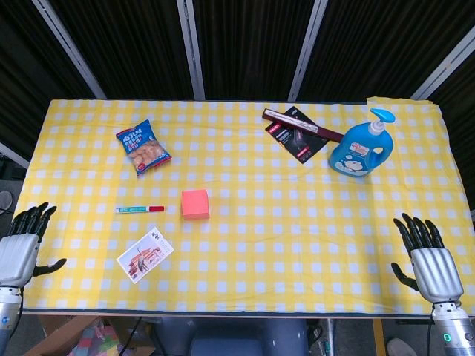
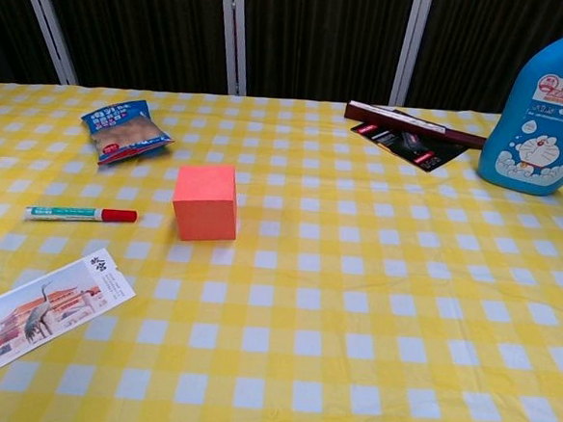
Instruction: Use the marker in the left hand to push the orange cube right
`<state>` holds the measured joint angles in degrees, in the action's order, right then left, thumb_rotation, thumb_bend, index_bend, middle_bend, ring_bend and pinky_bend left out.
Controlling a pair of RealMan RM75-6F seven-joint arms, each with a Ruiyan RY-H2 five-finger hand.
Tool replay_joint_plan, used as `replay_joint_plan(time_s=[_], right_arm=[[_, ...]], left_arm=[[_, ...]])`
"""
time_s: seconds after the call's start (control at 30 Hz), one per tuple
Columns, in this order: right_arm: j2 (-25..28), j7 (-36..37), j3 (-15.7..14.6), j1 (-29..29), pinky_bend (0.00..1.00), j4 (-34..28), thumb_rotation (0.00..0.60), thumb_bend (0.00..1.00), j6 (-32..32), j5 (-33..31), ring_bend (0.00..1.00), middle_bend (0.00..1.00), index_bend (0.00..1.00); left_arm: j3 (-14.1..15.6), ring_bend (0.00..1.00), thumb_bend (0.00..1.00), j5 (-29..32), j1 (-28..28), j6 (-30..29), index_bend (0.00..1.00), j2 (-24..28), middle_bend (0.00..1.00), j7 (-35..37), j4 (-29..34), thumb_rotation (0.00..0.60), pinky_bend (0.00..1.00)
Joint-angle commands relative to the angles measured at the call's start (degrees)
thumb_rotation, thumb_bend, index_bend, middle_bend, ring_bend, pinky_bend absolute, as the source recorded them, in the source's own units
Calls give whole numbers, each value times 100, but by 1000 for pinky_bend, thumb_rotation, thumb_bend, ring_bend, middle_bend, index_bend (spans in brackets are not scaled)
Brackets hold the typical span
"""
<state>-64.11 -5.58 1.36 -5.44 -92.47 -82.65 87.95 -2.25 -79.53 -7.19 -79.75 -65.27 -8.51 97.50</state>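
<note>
The orange cube stands on the yellow checked tablecloth, left of the middle. A marker with a red cap lies flat just to the cube's left, cap end pointing at the cube, a small gap between them. My left hand hovers at the table's front left corner, fingers spread, holding nothing, well left of the marker. At the front right corner my right hand is likewise spread and empty. Neither hand shows in the chest view.
A blue snack bag lies behind the marker. A picture card sits near the front edge. At the back right are a dark box on a black packet and a blue soap bottle.
</note>
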Motion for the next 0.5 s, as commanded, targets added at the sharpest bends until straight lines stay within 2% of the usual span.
replay_joint_plan(time_s=[0.03,0.5], right_arm=[[-31,58,11,18,0,42,600,378,-56,38,0,0,0],[-23,51,9,13,0,39,600,378,7,-11,0,0,0]], left_arm=[[3,0,72,-5,3,-5,0,3,0,0,12,600,18],[-23,0,72,125,-89,205,1,6,0,-35,21,600,37]])
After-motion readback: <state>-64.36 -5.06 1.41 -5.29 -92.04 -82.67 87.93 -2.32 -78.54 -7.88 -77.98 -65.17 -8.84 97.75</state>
